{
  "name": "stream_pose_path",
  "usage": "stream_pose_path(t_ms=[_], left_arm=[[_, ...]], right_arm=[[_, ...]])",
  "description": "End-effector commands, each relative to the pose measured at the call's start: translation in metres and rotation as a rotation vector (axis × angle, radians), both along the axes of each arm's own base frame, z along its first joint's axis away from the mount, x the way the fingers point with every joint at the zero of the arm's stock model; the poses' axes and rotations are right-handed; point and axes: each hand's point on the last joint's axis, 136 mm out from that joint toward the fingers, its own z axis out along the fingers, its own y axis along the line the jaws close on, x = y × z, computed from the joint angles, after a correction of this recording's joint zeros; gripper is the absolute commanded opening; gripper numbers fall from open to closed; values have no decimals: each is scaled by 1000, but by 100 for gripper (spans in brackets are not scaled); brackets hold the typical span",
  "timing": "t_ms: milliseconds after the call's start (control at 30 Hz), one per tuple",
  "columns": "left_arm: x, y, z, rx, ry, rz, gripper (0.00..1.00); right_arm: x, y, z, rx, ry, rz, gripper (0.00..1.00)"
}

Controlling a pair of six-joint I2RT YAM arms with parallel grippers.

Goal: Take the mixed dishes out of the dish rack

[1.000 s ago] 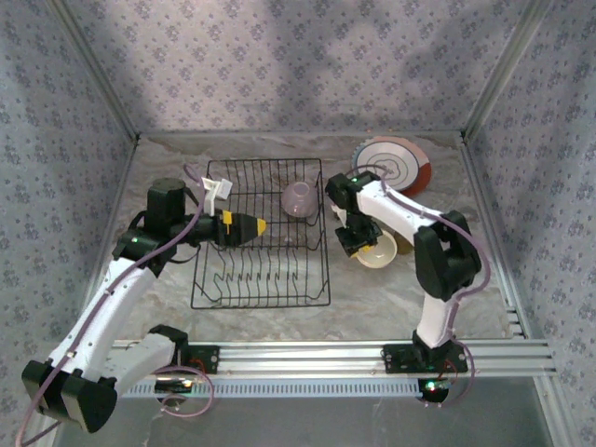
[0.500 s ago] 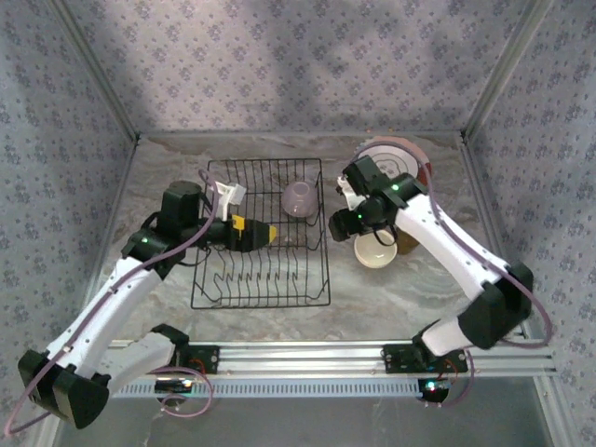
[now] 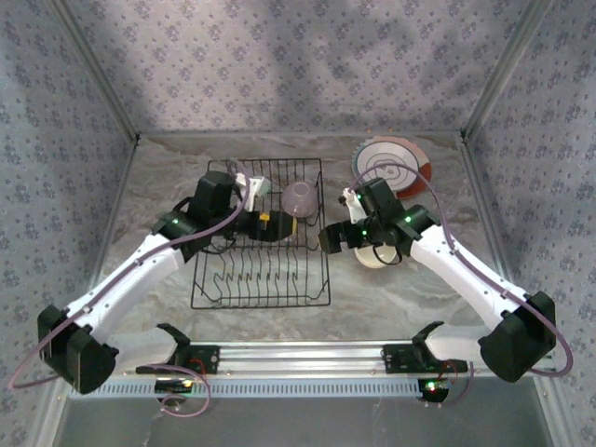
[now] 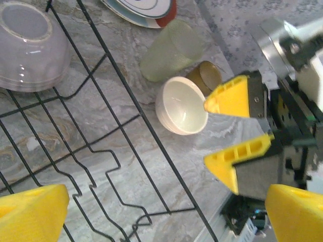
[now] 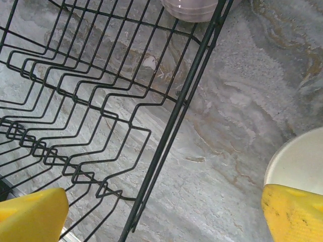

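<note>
Lavender bowl (image 3: 298,198) in dish rack (image 3: 261,304); left gripper (image 4: 166,201), right gripper (image 5: 164,201) wide, apparently empty.

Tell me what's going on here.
A wire dish rack is being emptied. One lavender bowl is left in it; plates, two cups and a cream bowl sit on the table to its right. The left pincer hangs open over the rack, the right pincer open at its right edge; both are empty.
</note>
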Motion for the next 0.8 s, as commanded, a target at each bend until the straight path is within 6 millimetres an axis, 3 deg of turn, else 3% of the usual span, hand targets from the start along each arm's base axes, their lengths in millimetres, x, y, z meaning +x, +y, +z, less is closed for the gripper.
stream_pose_path(t_ms=[0,367,767], left_arm=[[25,-7,6,30,-35,62,99],[88,-25,-37,266,-2,161,99],[143,-24,-87,562,6,225,99]], right_arm=[[0,6,7,70,-24,-13,100],[-1,8,-23,92,20,-41,99],[-11,34,-41,141,84,-5,73]])
